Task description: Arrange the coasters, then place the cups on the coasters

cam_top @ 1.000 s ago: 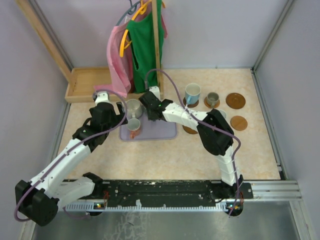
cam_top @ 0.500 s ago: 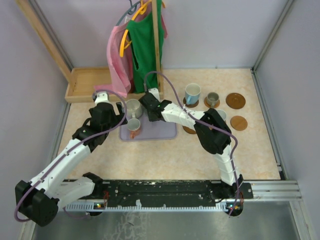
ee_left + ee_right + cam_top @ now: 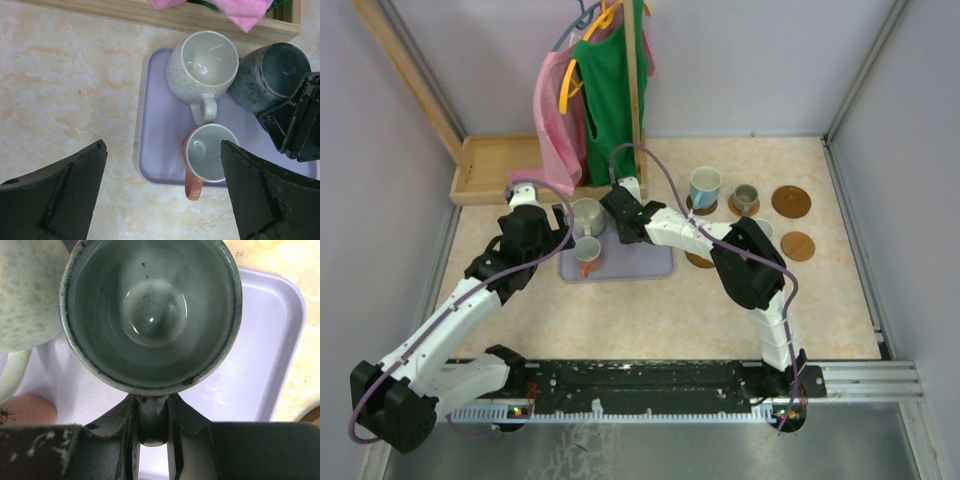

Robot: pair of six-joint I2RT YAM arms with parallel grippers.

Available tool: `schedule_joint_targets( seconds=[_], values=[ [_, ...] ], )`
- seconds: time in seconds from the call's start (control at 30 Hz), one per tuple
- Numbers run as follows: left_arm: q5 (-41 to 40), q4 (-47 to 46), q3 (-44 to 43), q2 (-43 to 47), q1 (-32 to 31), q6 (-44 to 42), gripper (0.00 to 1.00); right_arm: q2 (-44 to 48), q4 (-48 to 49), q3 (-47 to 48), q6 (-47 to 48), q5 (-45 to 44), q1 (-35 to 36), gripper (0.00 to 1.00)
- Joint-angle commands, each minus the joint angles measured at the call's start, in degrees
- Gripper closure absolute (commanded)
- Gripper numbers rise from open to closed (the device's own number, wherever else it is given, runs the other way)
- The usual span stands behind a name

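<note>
Three cups stand on the lavender tray (image 3: 160, 135): a pale speckled cup (image 3: 202, 62), a small cup with an orange handle (image 3: 207, 152) and a dark green cup (image 3: 150, 310). My right gripper (image 3: 152, 405) is shut on the dark green cup's handle, at the tray's far side (image 3: 620, 215). My left gripper (image 3: 162, 200) hangs open above the tray's near left corner, holding nothing. To the right, a white and blue cup (image 3: 705, 185) and a small grey cup (image 3: 745, 197) each stand on a coaster. Two bare coasters (image 3: 791, 201) (image 3: 798, 245) lie farther right. Another coaster (image 3: 700, 260) shows partly under the right arm.
A shallow wooden tray (image 3: 490, 165) sits at the back left. Pink and green clothes (image 3: 605, 90) hang from a wooden stand just behind the lavender tray. Walls close in the table on three sides.
The right gripper's fingers have closed onto the dark green cup's handle. The left arm has stayed still and the cups have not visibly moved.
</note>
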State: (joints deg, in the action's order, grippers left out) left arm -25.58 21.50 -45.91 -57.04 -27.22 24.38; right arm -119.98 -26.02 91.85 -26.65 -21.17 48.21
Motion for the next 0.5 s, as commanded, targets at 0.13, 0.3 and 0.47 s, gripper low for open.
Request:
schedule_joint_targets(
  seconds=[0.13, 0.3, 0.47],
  values=[
    [0.9, -0.1, 0.0, 0.7, 0.5, 0.2, 0.0, 10.3, 2.5, -2.9, 0.4, -3.1, 0.2, 1.0],
    [1.1, -0.3, 0.1, 0.5, 0.6, 0.5, 0.0, 13.9, 2.3, -4.8, 0.5, -4.1, 0.5, 1.0],
    [1.2, -0.4, 0.0, 0.2, 0.6, 0.7, 0.0, 17.7, 2.2, -7.1, 0.4, -5.2, 0.9, 1.0]
  ],
)
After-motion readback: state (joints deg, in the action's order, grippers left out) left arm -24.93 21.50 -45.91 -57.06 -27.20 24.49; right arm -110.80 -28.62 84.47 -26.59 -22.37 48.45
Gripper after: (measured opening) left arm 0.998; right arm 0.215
